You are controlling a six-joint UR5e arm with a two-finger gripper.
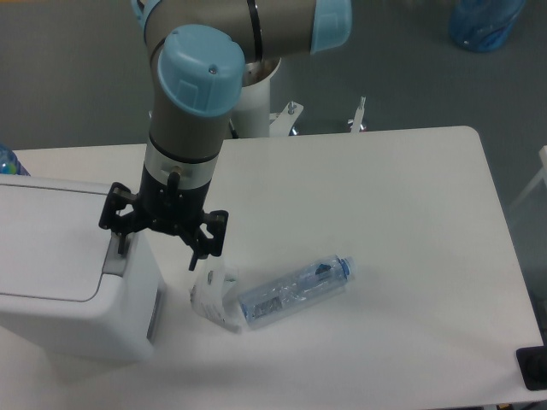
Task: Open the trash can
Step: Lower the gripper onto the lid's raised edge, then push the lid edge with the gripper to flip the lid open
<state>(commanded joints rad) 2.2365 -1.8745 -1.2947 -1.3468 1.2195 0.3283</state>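
My gripper (pixel 159 245) is hanging with jaws spread, one finger touching the trash can (pixel 68 282) beside me.

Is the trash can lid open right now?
No, the trash can has its flat white lid lying closed, with the claw at its right edge.

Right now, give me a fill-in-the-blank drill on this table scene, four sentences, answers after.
1. The trash can sits at the table's ______ edge in the camera view.
2. Its lid is ______.
3. The clear bottle lies on its ______.
4. The pincer is ______, one finger at the can's right rim.

Missing words: left; closed; side; open
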